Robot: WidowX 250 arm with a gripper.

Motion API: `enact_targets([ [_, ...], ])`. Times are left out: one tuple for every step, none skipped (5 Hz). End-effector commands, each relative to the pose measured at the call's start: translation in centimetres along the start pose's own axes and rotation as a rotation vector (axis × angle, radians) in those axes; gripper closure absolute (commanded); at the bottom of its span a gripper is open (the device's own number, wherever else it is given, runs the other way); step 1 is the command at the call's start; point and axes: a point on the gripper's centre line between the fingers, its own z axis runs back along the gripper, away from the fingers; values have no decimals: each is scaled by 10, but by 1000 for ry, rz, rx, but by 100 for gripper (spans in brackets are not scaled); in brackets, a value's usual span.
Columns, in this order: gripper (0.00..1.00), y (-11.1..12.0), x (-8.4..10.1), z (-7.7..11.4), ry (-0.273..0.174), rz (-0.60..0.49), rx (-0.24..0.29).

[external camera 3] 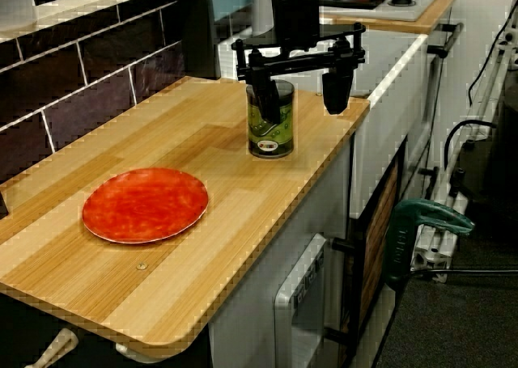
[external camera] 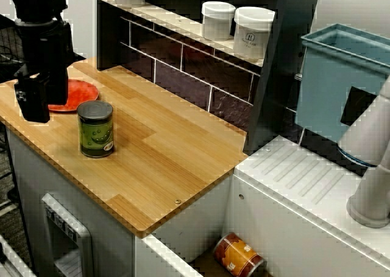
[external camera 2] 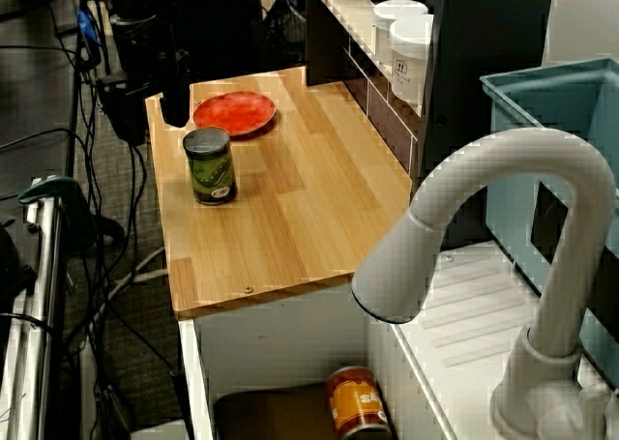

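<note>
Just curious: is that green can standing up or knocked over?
Upright: the green can stands on its base on the wooden counter, flat top facing up.

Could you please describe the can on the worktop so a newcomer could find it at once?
Find the wooden counter beside the sink. On it, next to the red plate, stands the can. It is upright with a green label, unlike the orange can lying in the sink.

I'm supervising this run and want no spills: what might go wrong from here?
1. The open gripper hangs empty near the upright green can; a careless sideways sweep might tip it toward the edge of the counter.
2. The red plate lies close beside the gripper; a descent there might clip its rim.
</note>
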Motion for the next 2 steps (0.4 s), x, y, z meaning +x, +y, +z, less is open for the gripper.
enact_targets([
  [0, 19, 9, -11, 37, -67, 67],
  [0, 31, 15, -19, 44, -48, 49],
])
